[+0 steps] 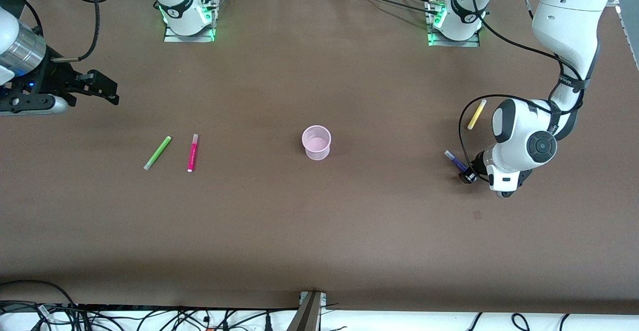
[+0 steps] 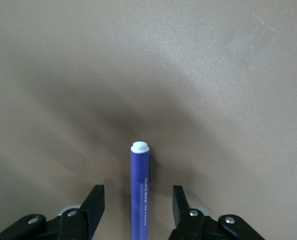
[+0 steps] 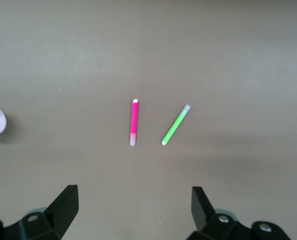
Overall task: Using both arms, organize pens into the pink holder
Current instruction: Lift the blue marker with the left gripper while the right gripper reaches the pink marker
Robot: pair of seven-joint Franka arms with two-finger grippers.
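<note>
Left gripper point(image 2: 138, 207) down at the left arm's end of the table, jaws astride the purple pen point(image 2: 139, 192) but not touching it, set for a grasp; right gripper point(image 3: 133, 210) waits wide open above the table's other end; pink holder point(image 1: 316, 143) mid-table, empty.

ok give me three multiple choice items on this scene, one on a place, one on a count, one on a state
1. The left tool is over which pen?
A. purple pen
B. green pen
C. yellow pen

2. How many pens lie on the table?
A. two
B. three
C. four

3. The pink holder is:
A. tipped over
B. upright, with no pen in it
C. holding one pen

Answers: 1 A, its fingers straddle the purple pen. 2 C, with the magenta pen that makes four. 3 B, it stands with only its own bottom showing inside.
</note>
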